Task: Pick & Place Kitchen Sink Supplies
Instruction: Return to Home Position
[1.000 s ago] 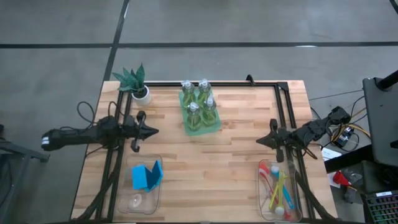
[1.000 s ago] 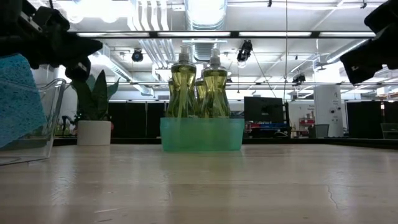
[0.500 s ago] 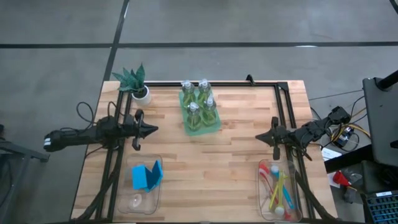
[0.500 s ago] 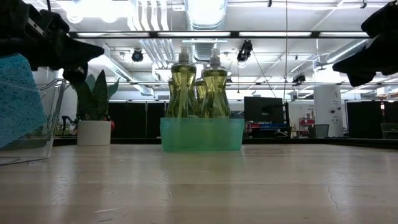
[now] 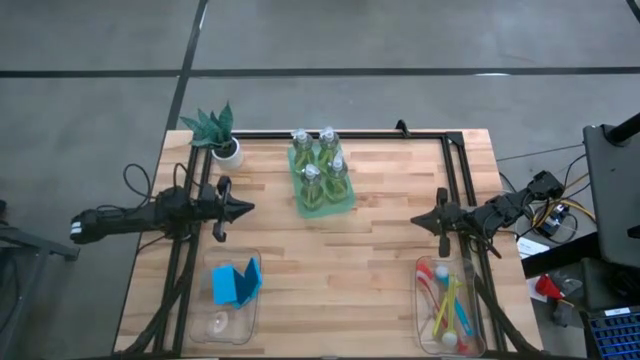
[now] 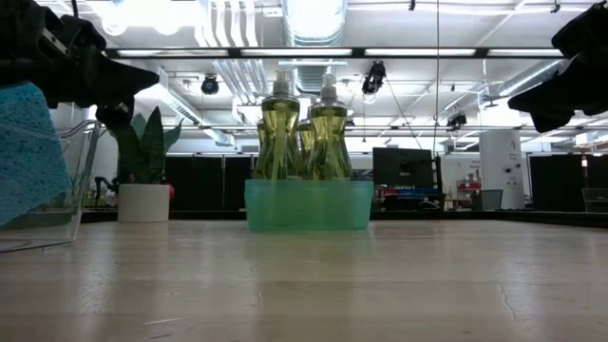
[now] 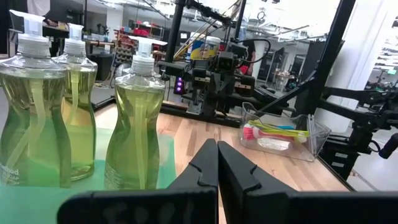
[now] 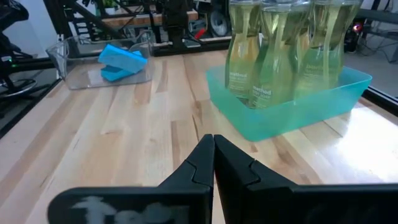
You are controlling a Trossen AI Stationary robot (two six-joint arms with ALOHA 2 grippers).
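Containers first. Green tray [image 5: 324,206] sits at the far middle of the table [image 5: 370,260]. It holds four clear bottles [image 5: 312,176] of yellow-green liquid, all upright with pale caps on, packed close together inside the tray walls. Left bin [image 5: 222,326], clear plastic, sits at the near left of the table. Blue sponges [image 5: 236,283] stand on edge in its far half, leaning against one another; their exact count cannot be told. Right bin [image 5: 423,300], also clear, sits at the near right. It holds the long-handled brushes [image 5: 448,300], lying lengthwise in a loose bundle with red, yellow and blue parts showing. Small potted plant [image 5: 220,132] stands at the far left corner, apart from the tray.

Left hand [image 5: 248,210] hovers above the left side of the table, pointing inward toward the centre. Its fingers are pressed tip to tip with nothing between them. It lies between the plant and the left bin. The sponges are near it on the near side, and the bottles stand toward the far centre, apart from it.

Right hand [image 5: 416,223] hovers above the right side, pointing inward and facing the left hand across the middle of the table. Its fingers are likewise closed together and carry nothing. The brushes lie near it on the near side; the bottles stand ahead of it toward the far centre, well apart.
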